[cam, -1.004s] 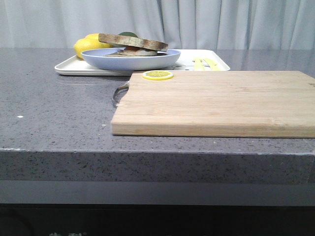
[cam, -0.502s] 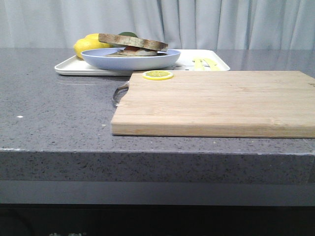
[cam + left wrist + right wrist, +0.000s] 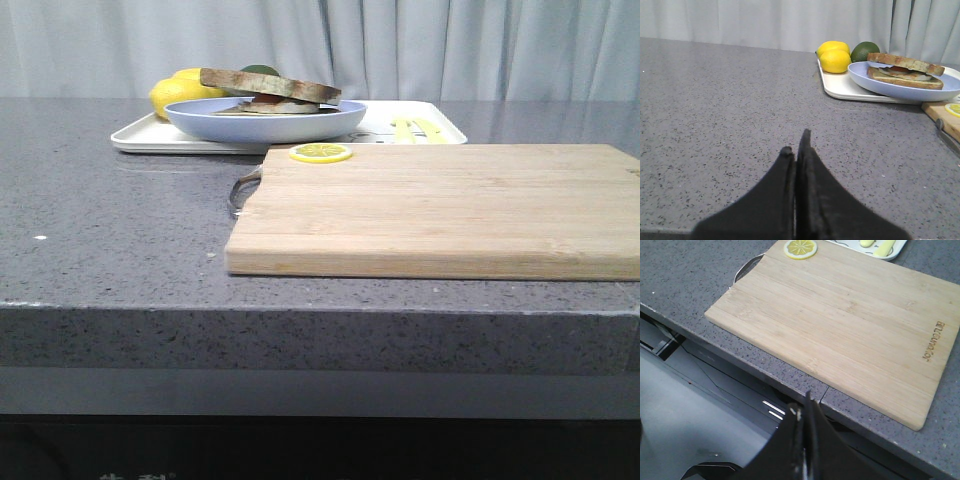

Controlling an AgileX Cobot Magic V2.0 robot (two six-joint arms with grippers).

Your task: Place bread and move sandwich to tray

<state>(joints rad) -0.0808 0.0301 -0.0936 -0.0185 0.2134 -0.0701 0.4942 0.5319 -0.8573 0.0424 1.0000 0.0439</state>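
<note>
The bread (image 3: 270, 84) is a thick brown-crusted slice lying on top of the sandwich (image 3: 280, 104), whose egg filling shows beneath it. Both sit in a light-blue plate (image 3: 265, 124) that rests on the white tray (image 3: 150, 135) at the back left. The left wrist view shows the bread (image 3: 905, 61), sandwich (image 3: 905, 79), plate (image 3: 890, 86) and tray (image 3: 840, 87) far ahead. My left gripper (image 3: 795, 142) is shut and empty over bare countertop. My right gripper (image 3: 802, 405) is shut and empty, off the counter's front edge. Neither gripper shows in the front view.
A wooden cutting board (image 3: 440, 205) with a metal handle (image 3: 243, 190) lies in front of the tray, a lemon slice (image 3: 320, 153) at its far left corner. Two lemons (image 3: 835, 60) and an avocado (image 3: 865, 51) sit on the tray behind the plate.
</note>
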